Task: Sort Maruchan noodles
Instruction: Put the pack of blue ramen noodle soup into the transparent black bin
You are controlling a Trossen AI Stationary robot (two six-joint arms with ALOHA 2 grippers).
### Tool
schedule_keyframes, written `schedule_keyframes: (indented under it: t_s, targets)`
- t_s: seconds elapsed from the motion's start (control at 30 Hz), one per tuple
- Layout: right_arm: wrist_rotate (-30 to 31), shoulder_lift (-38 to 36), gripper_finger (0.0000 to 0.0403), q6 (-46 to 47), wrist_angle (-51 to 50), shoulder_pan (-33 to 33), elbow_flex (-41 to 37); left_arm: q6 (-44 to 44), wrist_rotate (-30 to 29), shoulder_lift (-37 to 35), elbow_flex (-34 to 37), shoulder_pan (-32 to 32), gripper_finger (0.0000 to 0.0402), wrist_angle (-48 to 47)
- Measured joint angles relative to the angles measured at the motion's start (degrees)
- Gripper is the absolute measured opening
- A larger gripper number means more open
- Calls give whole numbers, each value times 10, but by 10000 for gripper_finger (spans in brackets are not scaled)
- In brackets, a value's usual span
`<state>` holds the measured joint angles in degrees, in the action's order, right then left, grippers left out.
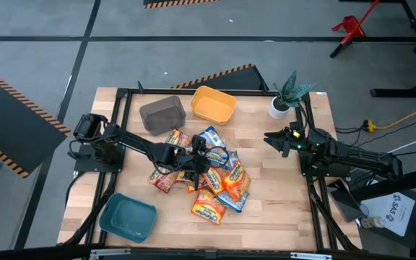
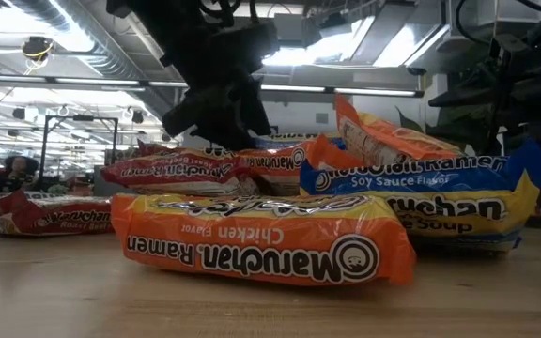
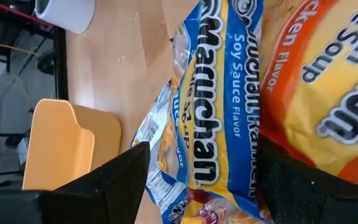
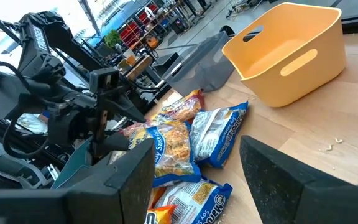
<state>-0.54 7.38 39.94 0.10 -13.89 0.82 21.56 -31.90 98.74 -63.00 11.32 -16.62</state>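
Over mid-table noodle pile [image 1: 208,177] – left gripper [image 1: 199,149] w/ fingers apart; right gripper [image 1: 274,139] near right edge, apart too.

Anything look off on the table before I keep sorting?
Nothing damaged or spilled. The noodle packets lie in one jumbled, overlapping heap mid-table, none in the grey bin, yellow bin or teal bin. The left hand is over the heap; the right hand waits open beside the plant.

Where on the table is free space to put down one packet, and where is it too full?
Bare wood lies between the teal bin and the noodle pile, and between the pile and the right gripper. The centre is crowded: packets overlap, with the left gripper over them.
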Motion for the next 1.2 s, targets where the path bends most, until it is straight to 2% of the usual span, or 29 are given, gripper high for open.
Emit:
schedule_keyframes:
  t_s: [0.3,0.53,0.87,1.2]
  targets:
    - [0,0,221,0,0,0,0,20,29,17,0,-19,275,-1]
    - [0,0,221,1,0,0,0,35,-7,63,-2,-18,270,1]
    - [9,0,221,1,0,0,0,29,-34,62,0,-18,180,33]
    - [9,0,221,-8,-1,0,0,29,-63,55,1,-1,127,31]
